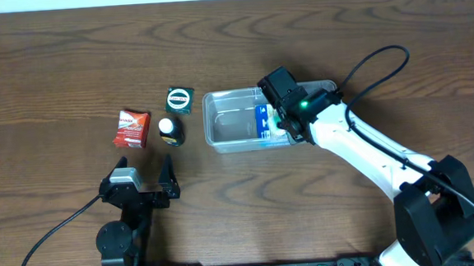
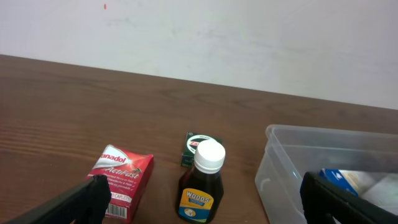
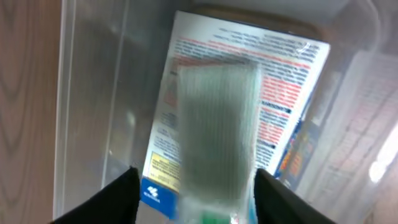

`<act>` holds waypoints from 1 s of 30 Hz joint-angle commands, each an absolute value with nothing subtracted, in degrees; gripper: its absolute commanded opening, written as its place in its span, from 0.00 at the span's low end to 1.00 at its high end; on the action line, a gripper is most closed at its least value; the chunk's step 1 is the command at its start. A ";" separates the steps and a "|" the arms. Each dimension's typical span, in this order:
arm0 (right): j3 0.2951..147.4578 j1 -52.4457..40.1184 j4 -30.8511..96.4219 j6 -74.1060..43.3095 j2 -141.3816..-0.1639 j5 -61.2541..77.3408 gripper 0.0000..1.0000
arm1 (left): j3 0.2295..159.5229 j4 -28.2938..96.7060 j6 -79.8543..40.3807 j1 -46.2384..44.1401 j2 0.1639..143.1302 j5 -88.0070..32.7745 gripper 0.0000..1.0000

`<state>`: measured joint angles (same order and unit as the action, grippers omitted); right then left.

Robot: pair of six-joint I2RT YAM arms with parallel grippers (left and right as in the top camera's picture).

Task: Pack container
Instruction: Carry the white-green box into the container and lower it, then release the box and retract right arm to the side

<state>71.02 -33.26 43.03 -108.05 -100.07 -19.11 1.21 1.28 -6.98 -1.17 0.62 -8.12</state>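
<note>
The clear plastic container (image 1: pixel 228 125) stands at the table's middle. A blue and white box (image 1: pixel 262 119) lies inside it at its right end. My right gripper (image 1: pixel 279 120) is down inside that end. In the right wrist view its fingers (image 3: pixel 196 177) are spread apart, with a blurred pale grey-green item (image 3: pixel 214 124) between them, over the printed box (image 3: pixel 286 81). My left gripper (image 1: pixel 145 188) is open and empty, near the front edge, short of the loose items. The container's wall (image 2: pixel 280 162) shows at the right of the left wrist view.
Left of the container lie a red Panadol box (image 1: pixel 130 128), a dark Woods syrup bottle with a white cap (image 1: pixel 170 130) and a small green box (image 1: pixel 180 98). They also show in the left wrist view: the red box (image 2: pixel 121 180), the bottle (image 2: pixel 202 183), the green box (image 2: pixel 194 146).
</note>
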 commanded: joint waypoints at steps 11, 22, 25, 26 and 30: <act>70.74 -32.80 38.52 -101.38 -100.20 -21.65 0.62 | 0.23 3.18 -5.80 -0.89 0.23 -8.34 0.98; 75.05 -31.31 37.06 -53.69 -85.36 -24.82 0.99 | 0.23 3.18 -5.80 -0.89 0.23 -8.34 0.98; 75.05 -28.49 37.65 -40.62 -79.61 -27.97 0.99 | 0.23 3.18 -5.80 -0.89 0.23 -8.34 0.98; 75.05 -27.09 38.33 -37.58 -77.71 -29.47 0.99 | 0.23 3.18 -5.80 -0.89 0.23 -8.34 0.98; 75.05 -18.98 41.89 -36.58 -72.75 -33.63 0.99 | 0.23 3.18 -5.80 -0.89 0.23 -8.34 0.98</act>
<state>74.87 -24.16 40.40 -45.69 -74.56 -27.88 1.21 1.28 -6.96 -1.17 0.62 -8.14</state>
